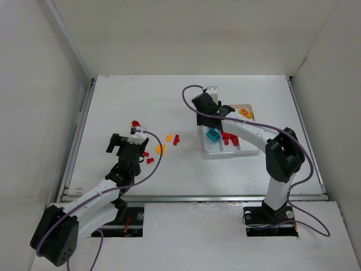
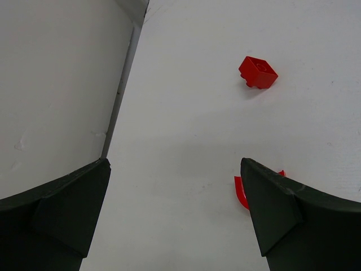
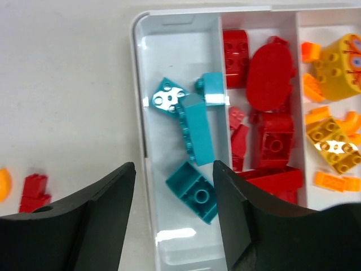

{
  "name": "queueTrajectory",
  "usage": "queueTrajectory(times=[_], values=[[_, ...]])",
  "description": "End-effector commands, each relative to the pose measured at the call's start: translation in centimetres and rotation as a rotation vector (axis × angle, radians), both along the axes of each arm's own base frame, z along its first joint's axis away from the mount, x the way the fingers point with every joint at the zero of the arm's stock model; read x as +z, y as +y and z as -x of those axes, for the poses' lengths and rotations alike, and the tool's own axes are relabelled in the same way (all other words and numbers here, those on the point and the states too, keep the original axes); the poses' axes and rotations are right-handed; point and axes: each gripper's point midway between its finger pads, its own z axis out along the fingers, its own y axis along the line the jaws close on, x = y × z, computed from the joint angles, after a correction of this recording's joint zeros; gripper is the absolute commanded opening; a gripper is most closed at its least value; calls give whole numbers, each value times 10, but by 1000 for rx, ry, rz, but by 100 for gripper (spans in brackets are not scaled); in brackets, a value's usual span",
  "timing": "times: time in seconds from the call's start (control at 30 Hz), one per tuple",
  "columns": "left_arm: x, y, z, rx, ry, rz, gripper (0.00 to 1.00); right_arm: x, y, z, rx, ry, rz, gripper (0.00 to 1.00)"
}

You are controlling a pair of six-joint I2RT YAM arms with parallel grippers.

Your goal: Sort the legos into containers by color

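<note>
Right wrist view: the right end effector [image 3: 175, 169] hangs with its fingers spread and nothing between them, directly above the left compartment [image 3: 169, 56] of the white tray [image 3: 137, 84], where the teal legos [image 3: 194, 127] lie. Just to the right of it, the middle compartment [image 3: 259, 21] holds a heap of red legos [image 3: 271, 76]. The far-right compartment [image 3: 327, 20] holds orange-yellow legos [image 3: 333, 144]. Off to its left, outside the tray, a red brick [image 3: 34, 192] and the edge of an orange piece [image 3: 4, 183] rest on the surface [image 3: 67, 84]. Left wrist view: the left end effector [image 2: 175, 164] is released, its fingers wide apart above the surface and gripping nothing. A red block [image 2: 258, 72] sits ahead of it and to the right. A curved red piece [image 2: 241, 192] lies beside its right finger, partly hidden by it; whether the two touch cannot be told. A white wall [image 2: 56, 84] rises to its left.
</note>
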Motion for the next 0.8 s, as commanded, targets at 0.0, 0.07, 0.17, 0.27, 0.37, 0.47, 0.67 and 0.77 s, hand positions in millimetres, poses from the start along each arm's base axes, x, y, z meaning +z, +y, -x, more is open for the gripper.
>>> queueTrajectory(times=[0.0,0.07,0.17,0.27,0.37,0.47,0.67,0.77], values=[[6,-1,-2,-1,-39,24,100,20,30,-11,73,-46,-133,62],[6,-1,-2,-1,-39,24,100,9,32,-17,100,-10,-155,58],[6,-1,-2,-1,-39,24,100,-18,31,-23,110,57,-146,50],[6,-1,-2,-1,-39,24,100,-31,39,-24,181,67,-136,48],[6,-2,-3,-10,-38,26,100,-39,42,-24,214,72,-133,47],[2,-1,-1,-10,-30,22,100,-47,41,-23,213,83,-126,46],[2,-1,-1,-10,-30,21,100,-71,38,-18,209,124,-103,34],[2,-1,-1,-10,-30,21,100,-83,31,-23,195,137,-75,29]])
